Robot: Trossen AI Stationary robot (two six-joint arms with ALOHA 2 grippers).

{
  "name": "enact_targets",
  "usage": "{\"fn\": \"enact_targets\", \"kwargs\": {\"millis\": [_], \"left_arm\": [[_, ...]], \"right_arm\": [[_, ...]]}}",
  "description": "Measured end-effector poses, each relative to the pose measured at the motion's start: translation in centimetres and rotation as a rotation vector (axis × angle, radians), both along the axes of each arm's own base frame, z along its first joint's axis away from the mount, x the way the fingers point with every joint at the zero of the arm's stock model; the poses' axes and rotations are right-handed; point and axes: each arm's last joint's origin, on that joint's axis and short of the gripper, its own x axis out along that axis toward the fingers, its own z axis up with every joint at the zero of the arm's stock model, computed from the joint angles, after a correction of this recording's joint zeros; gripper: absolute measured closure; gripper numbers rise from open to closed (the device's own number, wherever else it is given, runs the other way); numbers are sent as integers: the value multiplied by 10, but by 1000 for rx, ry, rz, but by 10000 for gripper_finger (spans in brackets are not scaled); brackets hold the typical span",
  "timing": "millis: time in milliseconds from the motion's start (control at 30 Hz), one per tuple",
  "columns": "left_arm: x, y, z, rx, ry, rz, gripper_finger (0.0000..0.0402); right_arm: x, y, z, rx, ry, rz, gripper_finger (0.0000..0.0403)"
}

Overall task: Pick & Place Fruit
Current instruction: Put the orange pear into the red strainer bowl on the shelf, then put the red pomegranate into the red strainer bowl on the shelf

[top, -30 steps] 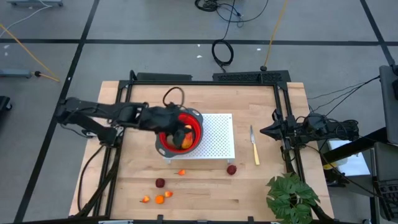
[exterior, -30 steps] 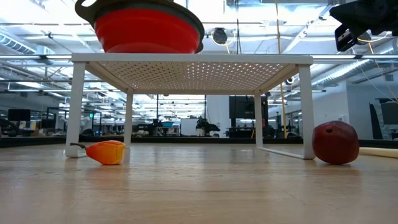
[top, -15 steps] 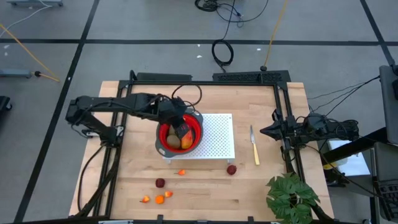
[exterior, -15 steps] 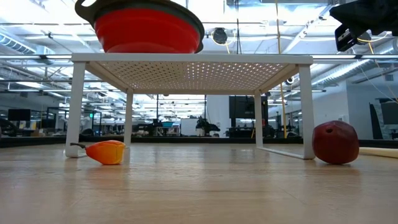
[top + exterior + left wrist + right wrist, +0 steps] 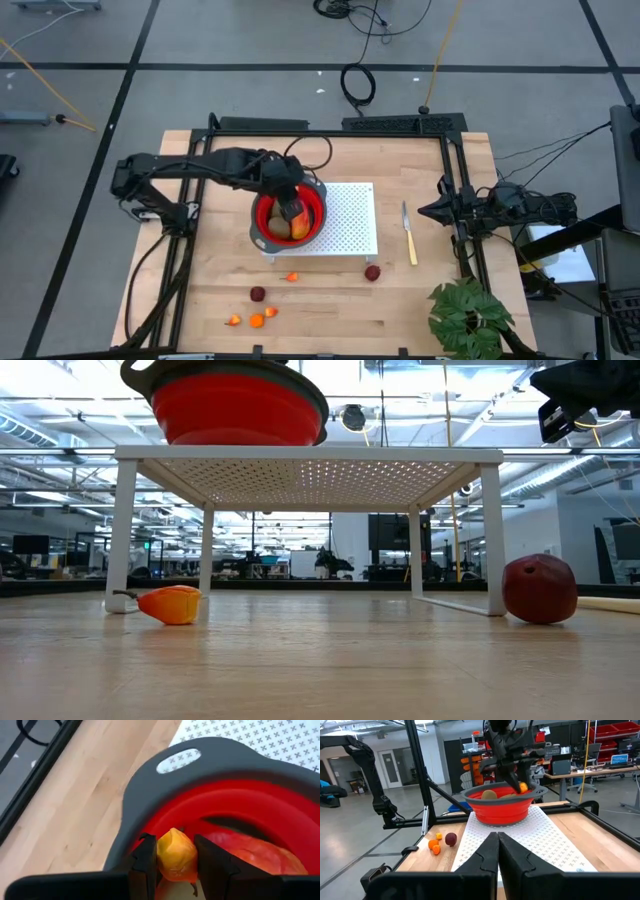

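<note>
Since a moment ago, the left arm has pulled back a bit, and its left claw (image 5: 291,207) now hangs over the red bowl (image 5: 312,224) on the white rack (image 5: 350,215). It pinches a small orange fruit piece (image 5: 176,854) above the big mango (image 5: 252,856) already inside. More fruit waits on the tabletop (image 5: 330,305): a dark red ball (image 5: 372,272) and orange bits (image 5: 256,320). Off at the tabletop's side, the right claw (image 5: 497,851) is closed and empty.
</note>
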Motion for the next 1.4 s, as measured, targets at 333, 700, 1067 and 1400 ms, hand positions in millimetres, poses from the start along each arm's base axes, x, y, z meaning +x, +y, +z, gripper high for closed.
{"fn": "enact_targets", "kwargs": {"millis": [333,700,1067,1400], "left_arm": [[10,0,-15,-4,65,-39,298],[12,1,-17,9,74,-69,292],[7,1,-11,-14,60,-75,195],[-15,-18,67,-156,-170,69,172]], "right_arm": [[0,0,-1,-3,7,-4,403],[0,0,-1,-30,5,-6,403],[0,0,-1,-30,5,-5,403],[0,0,0,-29,0,-4,403]]}}
